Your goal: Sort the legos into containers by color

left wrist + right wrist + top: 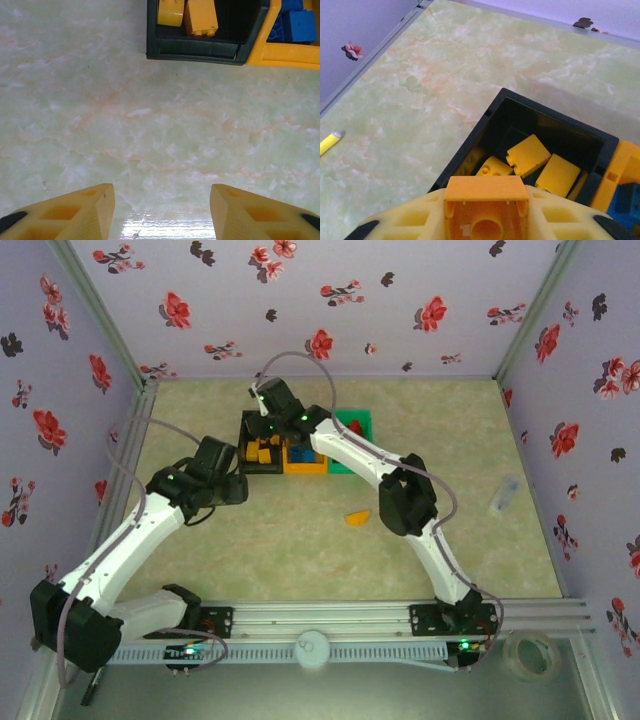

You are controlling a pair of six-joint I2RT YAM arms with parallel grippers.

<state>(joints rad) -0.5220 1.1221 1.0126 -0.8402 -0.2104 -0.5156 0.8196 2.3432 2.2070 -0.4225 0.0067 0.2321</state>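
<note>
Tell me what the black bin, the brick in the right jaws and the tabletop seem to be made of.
Black bin: moulded plastic, semi-gloss; thin walls, soft highlights on the rim.
Brick: hard yellow-orange plastic, smooth; hollow underside with a moulded tube.
Tabletop: pale green marble pattern, likely printed laminate or vinyl, not stone; a shiny patch reflects light.

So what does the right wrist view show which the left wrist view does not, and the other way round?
Right wrist, not left wrist: a yellow-orange brick held by the right gripper; a thin yellow stick. Left wrist, not right wrist: the left gripper, open and empty. Both: the black bin with yellow bricks, the orange bin with blue bricks.
</note>
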